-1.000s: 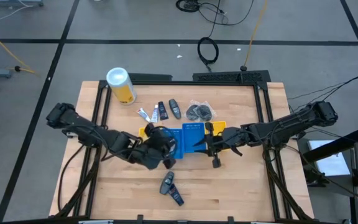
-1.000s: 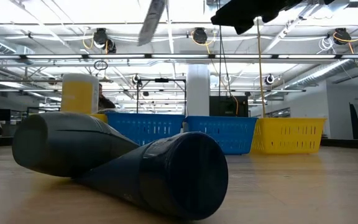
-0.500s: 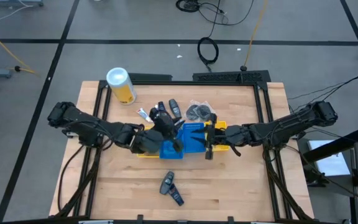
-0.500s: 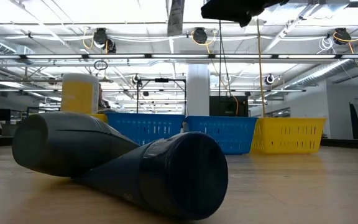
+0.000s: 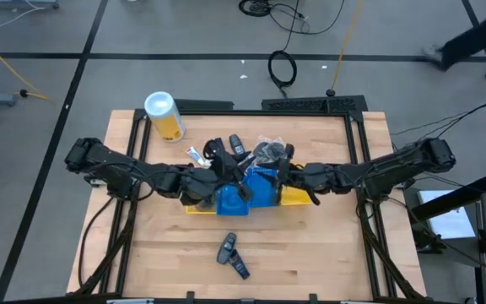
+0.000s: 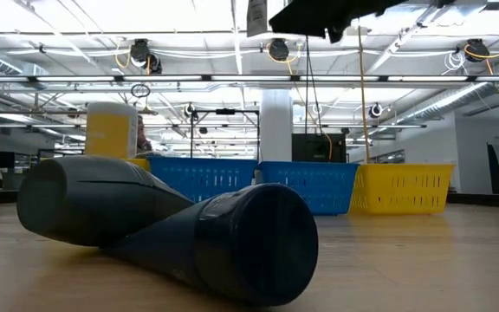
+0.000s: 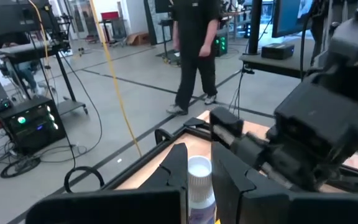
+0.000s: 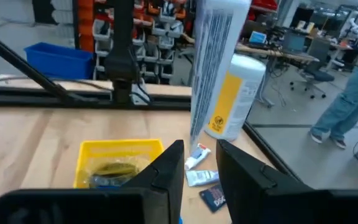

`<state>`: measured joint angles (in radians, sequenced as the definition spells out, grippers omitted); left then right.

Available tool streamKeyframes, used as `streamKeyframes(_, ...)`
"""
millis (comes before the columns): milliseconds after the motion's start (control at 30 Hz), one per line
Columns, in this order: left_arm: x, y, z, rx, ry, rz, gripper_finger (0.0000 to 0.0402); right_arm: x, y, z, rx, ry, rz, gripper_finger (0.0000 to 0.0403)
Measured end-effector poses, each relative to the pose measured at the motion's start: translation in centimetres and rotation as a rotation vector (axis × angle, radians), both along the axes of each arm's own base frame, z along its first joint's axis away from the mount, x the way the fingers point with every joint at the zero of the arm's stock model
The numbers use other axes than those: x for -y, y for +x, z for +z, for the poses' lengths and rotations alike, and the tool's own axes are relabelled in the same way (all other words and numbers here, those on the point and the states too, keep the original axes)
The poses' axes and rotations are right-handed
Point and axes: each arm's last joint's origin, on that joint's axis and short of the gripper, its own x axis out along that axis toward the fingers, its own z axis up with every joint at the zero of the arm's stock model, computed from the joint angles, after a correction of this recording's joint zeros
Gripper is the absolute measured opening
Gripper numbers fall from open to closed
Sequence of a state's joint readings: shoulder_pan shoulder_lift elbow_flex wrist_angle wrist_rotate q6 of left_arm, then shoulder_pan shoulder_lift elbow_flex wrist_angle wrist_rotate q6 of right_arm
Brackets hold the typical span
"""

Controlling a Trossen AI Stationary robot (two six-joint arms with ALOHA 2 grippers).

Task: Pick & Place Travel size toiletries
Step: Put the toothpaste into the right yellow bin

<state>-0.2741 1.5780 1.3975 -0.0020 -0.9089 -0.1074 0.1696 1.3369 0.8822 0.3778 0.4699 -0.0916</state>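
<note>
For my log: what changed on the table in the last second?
Both arms swung toward the far side of the wooden table: the left gripper, holding a small white tube, and the right gripper, empty. The two dark bottles and the yellow canister stayed.

A yellow canister point(image 5: 164, 116) stands upright behind the blue bin point(image 5: 241, 189) and yellow bin point(image 5: 294, 195).

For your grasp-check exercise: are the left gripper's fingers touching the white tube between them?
Touching. The left wrist view shows the white tube pinched upright between the left gripper's fingers, both dark pads pressed against its sides with no gap visible.
</note>
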Motion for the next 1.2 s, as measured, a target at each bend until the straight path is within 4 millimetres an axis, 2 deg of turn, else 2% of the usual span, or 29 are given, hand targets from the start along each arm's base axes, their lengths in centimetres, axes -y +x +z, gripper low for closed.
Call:
streamKeyframes(233,-0.1,0.3,-0.2,-0.006,0.003,-0.005,0.0025,0.2,1.2,-1.0,0.017,-0.003,-0.008,0.0084)
streamKeyframes(467,-0.1,0.6,-0.6,-0.015,0.001,-0.016,0.0025,0.2,1.6,-1.0,0.052,-0.026,-0.011,0.0072)
streamKeyframes(733,-0.1,0.7,-0.8,-0.02,0.002,-0.01,0.0026,0.6,1.7,-1.1,0.039,-0.034,-0.025,0.0007)
streamKeyframes(1200,-0.1,0.7,-0.9,-0.026,0.004,-0.014,0.0059,0.7,1.4,-1.2,0.002,-0.045,-0.05,0.0001)
